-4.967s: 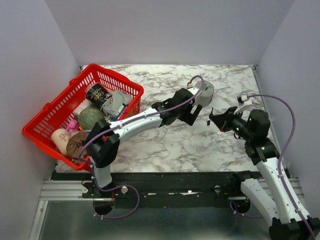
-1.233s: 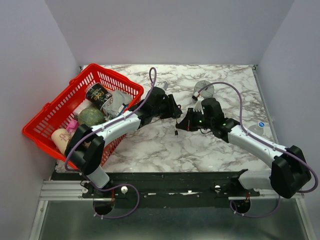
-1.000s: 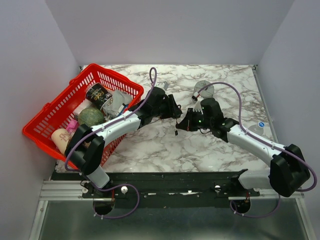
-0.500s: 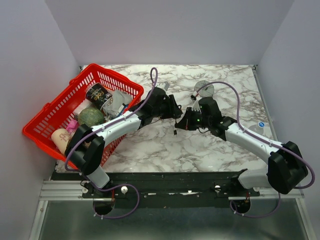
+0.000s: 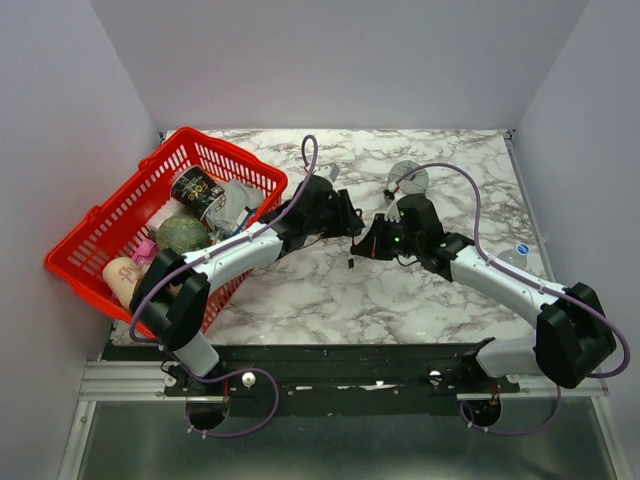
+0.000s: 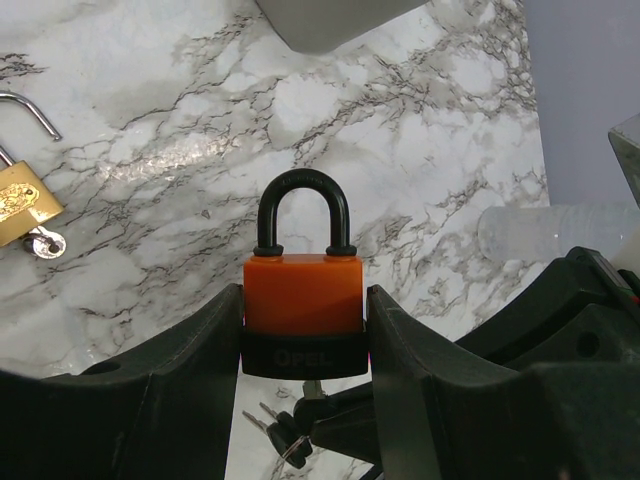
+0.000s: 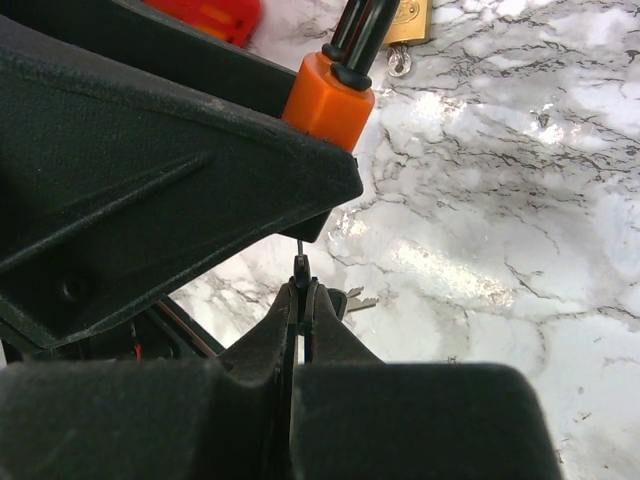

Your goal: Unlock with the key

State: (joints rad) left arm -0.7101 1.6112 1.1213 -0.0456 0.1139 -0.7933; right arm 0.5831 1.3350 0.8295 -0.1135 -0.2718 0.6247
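Observation:
My left gripper is shut on the orange padlock, which has a black base and a closed black shackle. It is held above the marble table, shackle pointing away. My right gripper is shut on the key by its black head. The thin blade points up into the padlock's black base. In the left wrist view the key sits right under the keyhole, with spare keys dangling from its ring. In the top view the two grippers meet at mid-table.
A brass padlock with open shackle lies on the table at the left. A red basket with several items stands at the left. A clear bottle lies at the right. A grey round object sits at the back.
Five seconds ago the arms were apart at the back right. Over the last second my right gripper has crept slightly left, bringing the key up to the padlock's base. The left arm holds still.

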